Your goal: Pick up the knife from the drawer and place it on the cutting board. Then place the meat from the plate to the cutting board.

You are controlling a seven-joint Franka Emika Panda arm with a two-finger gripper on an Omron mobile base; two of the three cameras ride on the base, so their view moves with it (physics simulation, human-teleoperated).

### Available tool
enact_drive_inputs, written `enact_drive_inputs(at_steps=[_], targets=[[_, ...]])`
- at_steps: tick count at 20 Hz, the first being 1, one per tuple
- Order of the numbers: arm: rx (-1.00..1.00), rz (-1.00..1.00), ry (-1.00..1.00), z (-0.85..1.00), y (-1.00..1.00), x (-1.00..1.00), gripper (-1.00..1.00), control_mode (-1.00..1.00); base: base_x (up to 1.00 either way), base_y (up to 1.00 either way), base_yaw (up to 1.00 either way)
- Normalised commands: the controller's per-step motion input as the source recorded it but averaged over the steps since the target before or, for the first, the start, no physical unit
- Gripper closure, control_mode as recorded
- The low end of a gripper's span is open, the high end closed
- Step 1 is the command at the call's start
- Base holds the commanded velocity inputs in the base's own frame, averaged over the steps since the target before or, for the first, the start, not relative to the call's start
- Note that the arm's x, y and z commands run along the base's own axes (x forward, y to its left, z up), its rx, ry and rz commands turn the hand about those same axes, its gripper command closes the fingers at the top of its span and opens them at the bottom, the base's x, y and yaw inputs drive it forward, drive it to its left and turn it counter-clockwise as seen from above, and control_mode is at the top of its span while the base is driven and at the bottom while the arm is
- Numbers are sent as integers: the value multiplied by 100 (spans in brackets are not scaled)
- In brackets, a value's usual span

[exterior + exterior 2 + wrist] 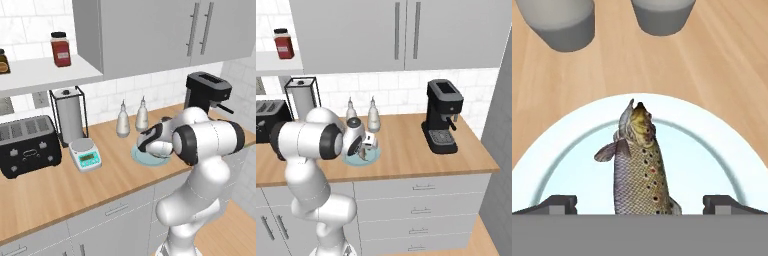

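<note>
light wood counter (60,190) under grey wall cabinets (150,35).

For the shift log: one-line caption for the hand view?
Open gripper poised over a spotted fish lying on the plate.

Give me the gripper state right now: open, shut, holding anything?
Gripper: open, holding nothing; its fingertips stand on either side of the fish lying on the plate.
</note>
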Motion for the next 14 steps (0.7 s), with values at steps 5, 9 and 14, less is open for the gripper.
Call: enact_drive_inputs(at_steps=[5,9,14], targets=[[0,0,2,-22,0,33,-100,-100,0,0,0],[0,0,2,-22,0,27,-100,-100,0,0,0],[0,0,0,-18,0,10,100,-100,0,0,0]])
